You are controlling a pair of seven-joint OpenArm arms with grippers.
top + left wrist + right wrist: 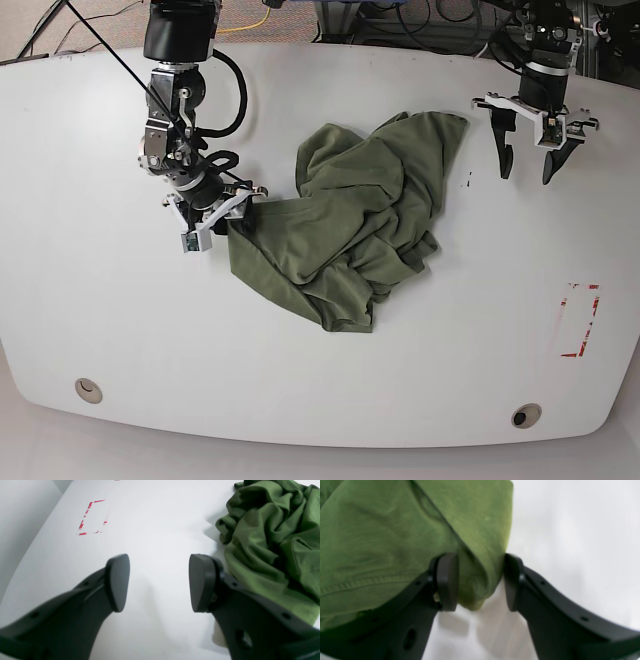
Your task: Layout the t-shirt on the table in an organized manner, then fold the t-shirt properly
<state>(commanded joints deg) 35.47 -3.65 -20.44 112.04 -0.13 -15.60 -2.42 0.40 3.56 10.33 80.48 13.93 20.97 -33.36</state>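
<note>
Straddling the t-shirt (395,530) edge, right pincer (480,582) parted, left pincer (160,582) wide over table (155,530), no legible writing.

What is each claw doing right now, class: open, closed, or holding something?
Left claw: open, empty, above the table beside the t-shirt.
Right claw: around a fold of the t-shirt's edge; a firm pinch cannot be told.
</note>
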